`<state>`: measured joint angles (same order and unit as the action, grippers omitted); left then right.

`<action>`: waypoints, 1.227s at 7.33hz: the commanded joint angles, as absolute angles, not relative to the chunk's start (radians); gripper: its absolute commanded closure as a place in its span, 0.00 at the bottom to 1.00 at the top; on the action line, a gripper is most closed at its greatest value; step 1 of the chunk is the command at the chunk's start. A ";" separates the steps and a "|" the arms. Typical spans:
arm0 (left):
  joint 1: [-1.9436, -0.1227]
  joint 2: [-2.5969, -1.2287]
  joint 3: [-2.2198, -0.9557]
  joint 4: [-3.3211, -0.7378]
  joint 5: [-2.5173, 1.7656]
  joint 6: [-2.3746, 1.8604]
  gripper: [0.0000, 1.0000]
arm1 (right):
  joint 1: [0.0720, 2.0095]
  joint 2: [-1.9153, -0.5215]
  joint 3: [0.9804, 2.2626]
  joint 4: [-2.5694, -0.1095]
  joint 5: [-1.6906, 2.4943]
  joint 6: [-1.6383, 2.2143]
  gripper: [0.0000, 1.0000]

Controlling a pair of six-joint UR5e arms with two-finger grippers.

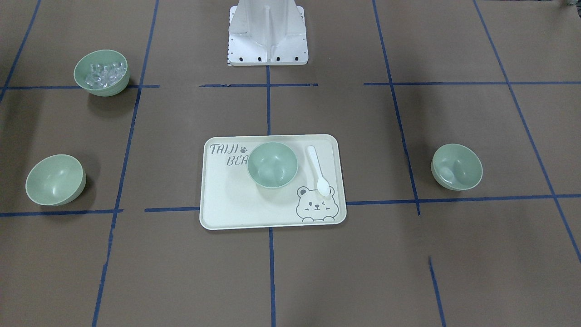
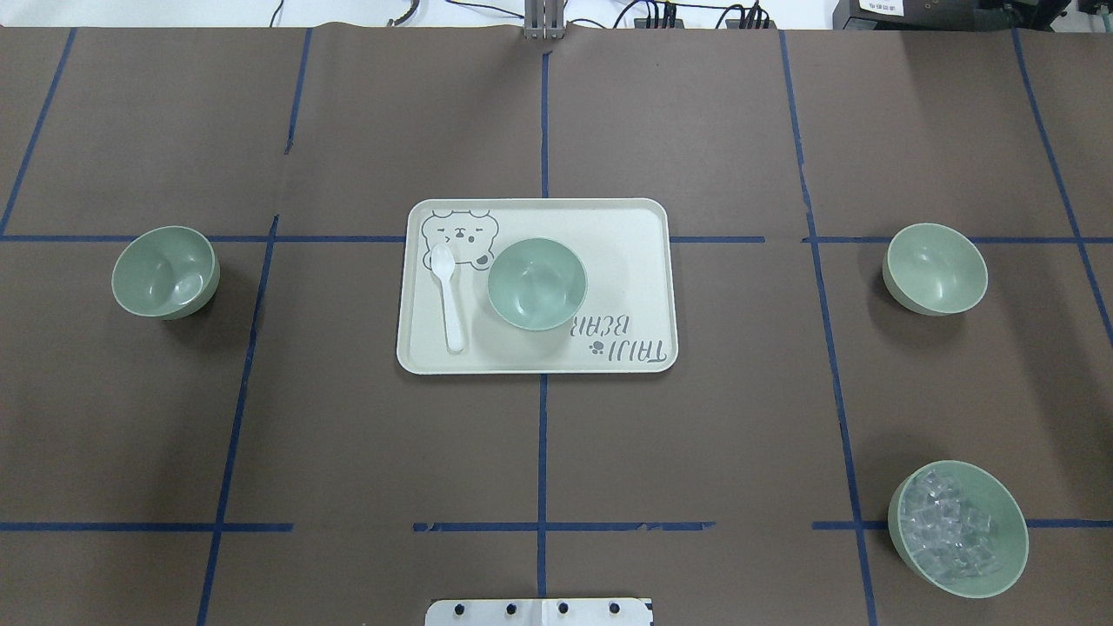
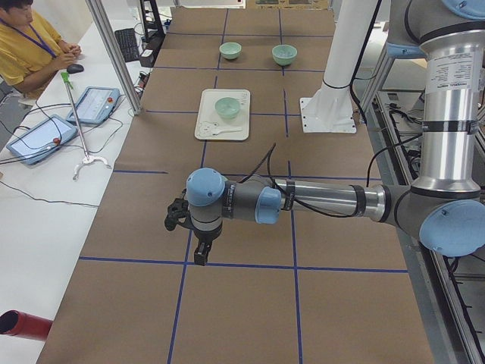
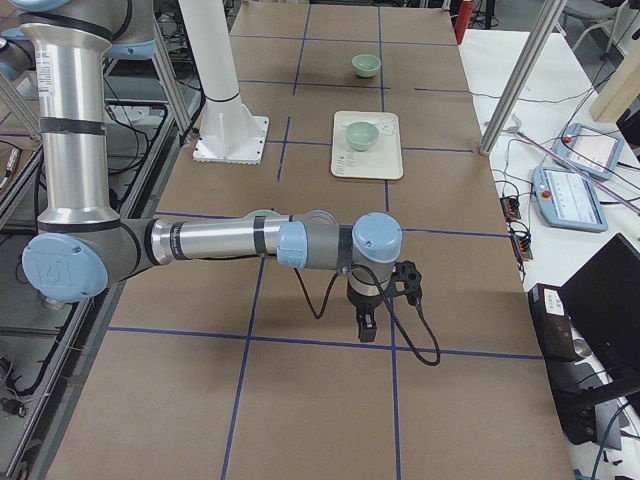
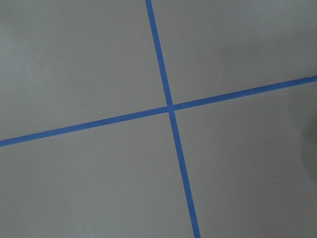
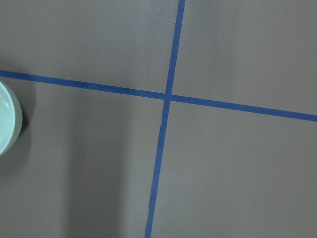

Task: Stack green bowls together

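Three plain green bowls stand apart. One (image 2: 536, 283) sits on the cream tray (image 2: 626, 261) at the table's middle, and it also shows in the front view (image 1: 272, 164). One (image 2: 165, 271) stands on the robot's left side (image 1: 456, 166). One (image 2: 935, 268) stands on its right side (image 1: 55, 179). Neither arm shows in the overhead or front view. My left gripper (image 3: 201, 254) hangs over bare table beyond the left bowl. My right gripper (image 4: 365, 328) hangs over bare table beyond the right bowl. I cannot tell whether either is open or shut. Neither holds a bowl.
A green bowl of clear ice-like cubes (image 2: 956, 529) stands near the robot on its right. A white spoon (image 2: 449, 300) lies on the tray beside the bowl. A green bowl rim (image 6: 7, 119) shows at the right wrist view's edge. An operator (image 3: 30, 45) sits at the far side.
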<state>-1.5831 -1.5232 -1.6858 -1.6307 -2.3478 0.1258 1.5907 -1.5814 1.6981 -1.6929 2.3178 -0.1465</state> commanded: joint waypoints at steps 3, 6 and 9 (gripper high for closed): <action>-1.583 -1.526 -1.700 -1.634 -2.347 0.121 0.00 | 1.589 -1.563 1.713 -1.692 2.319 -0.146 0.00; -1.577 -1.603 -1.651 -1.879 -2.344 0.112 0.00 | 1.516 -1.502 1.729 -1.692 2.329 -0.117 0.00; -1.483 -1.629 -1.595 -2.017 -2.370 0.114 0.00 | 1.483 -1.502 1.694 -1.564 2.329 -0.066 0.00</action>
<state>-1.5502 -1.6238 -1.6028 -1.9577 -2.3629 0.1159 1.4998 -1.5033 1.7161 -1.6284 2.3287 -0.0786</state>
